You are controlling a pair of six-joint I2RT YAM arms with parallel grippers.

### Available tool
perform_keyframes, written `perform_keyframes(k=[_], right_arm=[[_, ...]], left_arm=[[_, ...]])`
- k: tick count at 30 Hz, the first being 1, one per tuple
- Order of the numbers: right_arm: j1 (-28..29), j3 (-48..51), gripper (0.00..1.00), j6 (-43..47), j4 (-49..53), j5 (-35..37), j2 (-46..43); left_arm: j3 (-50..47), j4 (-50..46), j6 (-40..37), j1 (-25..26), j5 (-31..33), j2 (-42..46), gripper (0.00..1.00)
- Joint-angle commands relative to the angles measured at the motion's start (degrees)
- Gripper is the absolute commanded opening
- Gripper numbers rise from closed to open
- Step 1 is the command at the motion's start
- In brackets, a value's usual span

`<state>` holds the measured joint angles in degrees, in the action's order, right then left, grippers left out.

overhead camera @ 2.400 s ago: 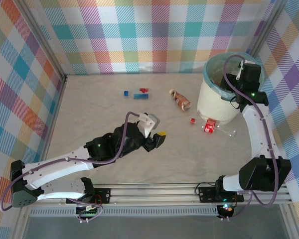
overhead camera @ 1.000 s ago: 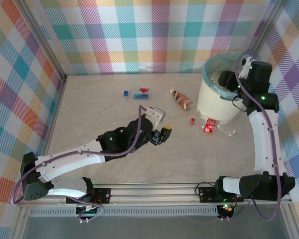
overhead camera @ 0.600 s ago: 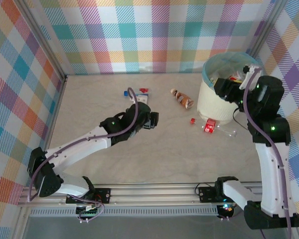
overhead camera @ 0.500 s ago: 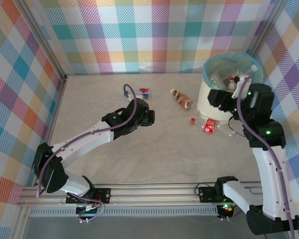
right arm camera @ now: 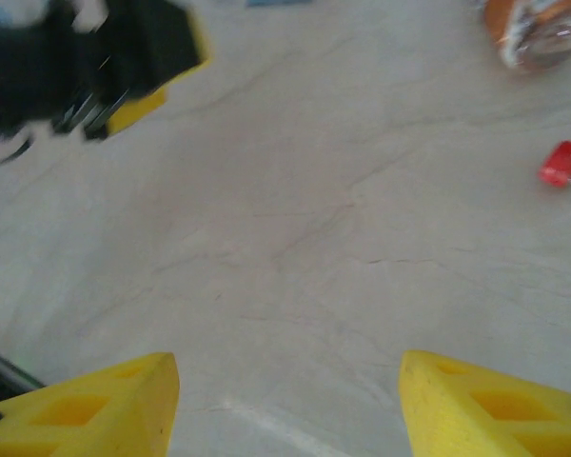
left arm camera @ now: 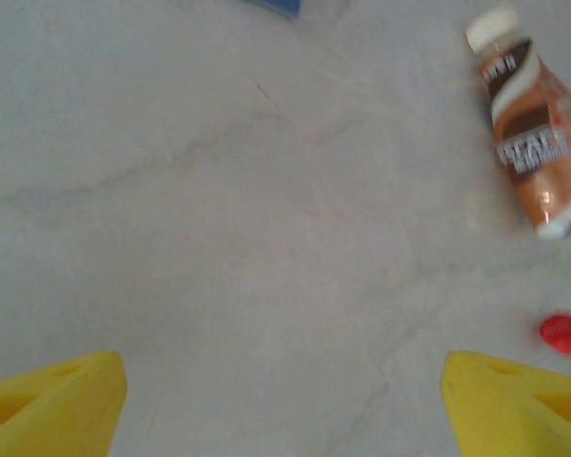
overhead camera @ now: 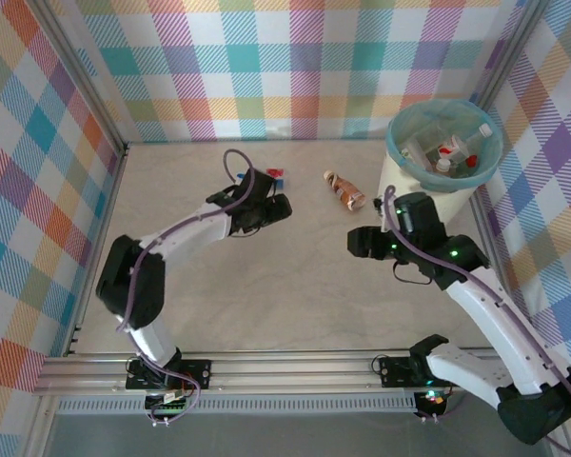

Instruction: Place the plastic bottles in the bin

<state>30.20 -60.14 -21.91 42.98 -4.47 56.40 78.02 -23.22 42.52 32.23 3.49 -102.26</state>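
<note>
"Yellow fingers [left arm camera: 52,400] on the left tool [left arm camera: 284,405]: how do they stand?"

"Spread wide, with bare tabletop [left arm camera: 266,238] between them and nothing gripped. That tool is open."

"And the right tool [right arm camera: 290,400]?"

"Much the same. Its two yellow tips sit apart at the bottom of its wrist view, with only pale, veined tabletop between them. It is open and holds nothing."

"Where is the nearest bottle?"

"A brown bottle [left arm camera: 536,157] with a cream cap lies on its side ahead of the left tool and off to its right, cap pointing away. A small red piece [left arm camera: 564,334] lies much nearer, close in front of that tool's right finger and apart from the bottle."

"Anything straight ahead of it?"

"A blue piece [left arm camera: 274,6] far ahead, cut off by the frame edge. I cannot tell what it is."

"What does the right tool face?"

"The left tool, black with a yellow tip, is ahead of it and to its left. The brown bottle is far ahead on its right, blurred, and the small red piece lies nearer on that same side."

"And the bin [overhead camera: 396,152]?"

"Seen from above, it stands beyond the right tool and to the right of it, well apart from the left tool. Its teal liner folds over the rim, and several clear bottles [overhead camera: 447,148] with red labels lie inside."
</note>
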Motion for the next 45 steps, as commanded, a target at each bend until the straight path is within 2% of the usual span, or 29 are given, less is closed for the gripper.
perform_keyframes(k=[1, 8, 16, 21, 32, 36, 40, 45], right_arm=[[4.3, -0.2, 0.63, -3.1, -3.6, 2.0, 1.6], [12.7, 0.5, 0.66, -5.1, -4.4, 4.5, 5.0], [12.9, 1.1, 0.67, -2.8, -2.8, 5.8, 1.8], [12.9, 2.5, 0.68, -1.4, -2.1, 7.5, 0.2], [12.9, 4.1, 0.70, -0.2, -1.9, 7.4, -0.9], [12.9, 4.9, 0.70, -0.3, -2.0, 7.1, -1.3], [12.9, 6.0, 0.70, -0.8, -2.6, 6.1, -1.4], [12.9, 6.0, 0.70, -1.1, -3.2, 5.4, -0.9]], left_arm=[[7.8, 0.4, 4.8, -1.6, -2.4, -5.3, 0.86], [21.4, -1.9, 13.7, -3.2, 0.7, -17.7, 0.89], [35.4, -8.3, 21.0, -3.8, 5.5, -28.1, 0.91], [40.7, -11.2, 25.5, -4.5, 7.0, -32.0, 0.92], [53.7, -19.3, 30.5, -6.3, 7.1, -42.1, 0.93], [54.6, -20.6, 30.1, -6.8, 6.8, -43.3, 0.91], [53.8, -22.1, 27.3, -7.3, 7.1, -42.7, 0.85], [46.0, -20.1, 24.8, -7.9, 7.7, -38.1, 0.79]])
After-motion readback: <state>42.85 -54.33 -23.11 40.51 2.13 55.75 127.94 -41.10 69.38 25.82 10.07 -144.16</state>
